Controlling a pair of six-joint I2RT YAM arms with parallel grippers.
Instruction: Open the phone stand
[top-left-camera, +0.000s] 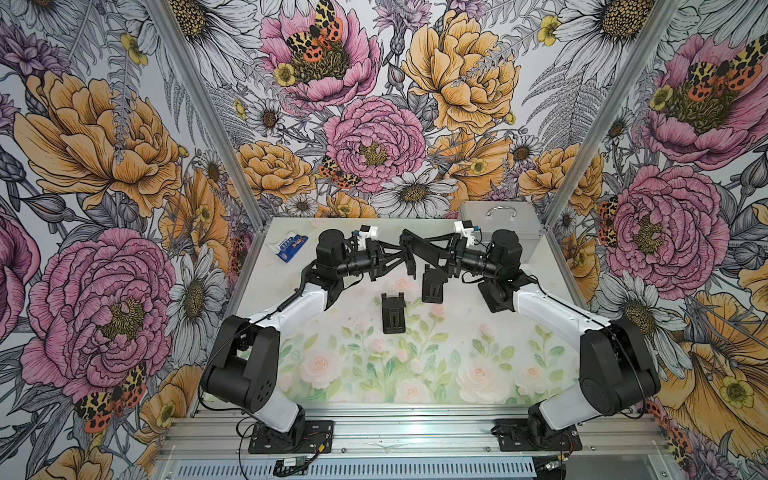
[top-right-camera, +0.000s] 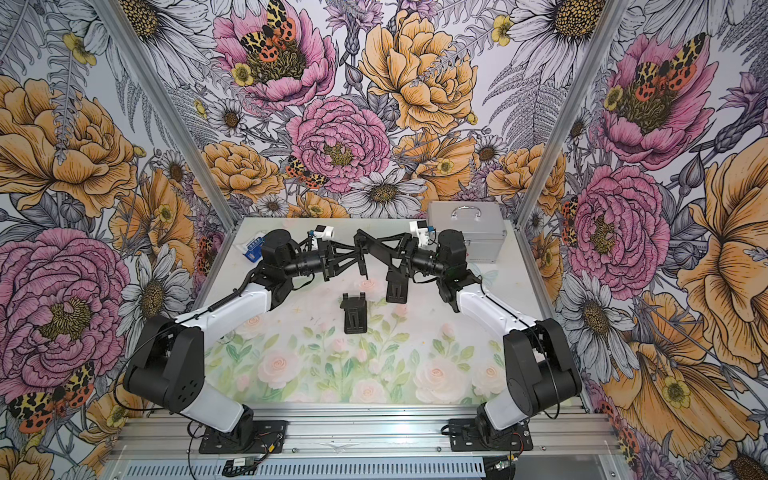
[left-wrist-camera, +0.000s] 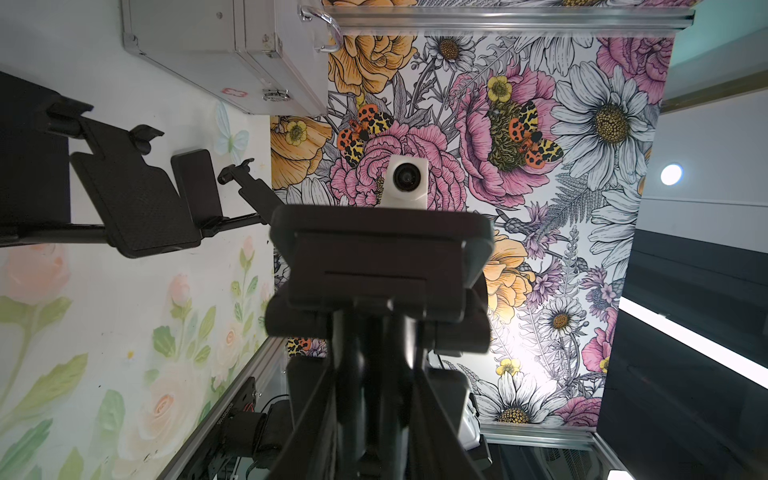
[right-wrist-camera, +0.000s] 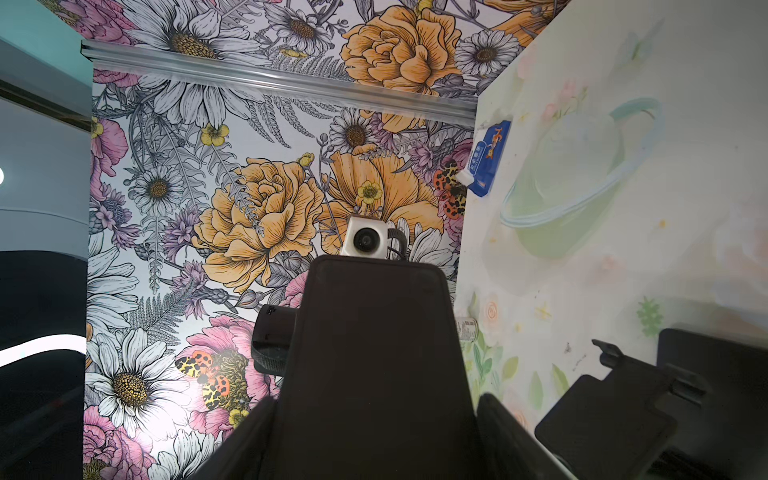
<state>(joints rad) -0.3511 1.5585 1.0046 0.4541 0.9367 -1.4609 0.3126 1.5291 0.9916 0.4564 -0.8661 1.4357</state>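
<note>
Black hinged plastic phone stand fills both wrist views, held in the air above the flower-printed bench, towards its back. Across the broad plate's edges the right gripper is clamped, jaws wide; the left gripper is nearly together, pinching a narrow part. It looks light, rigid and smooth, with a stiff hinge, so grip the edges firmly and lever near the free end

My blind spots
The phone stand blurs in my left wrist view; silver case runs off-frame; blue packet sits partly hidden in my top right view.
</note>
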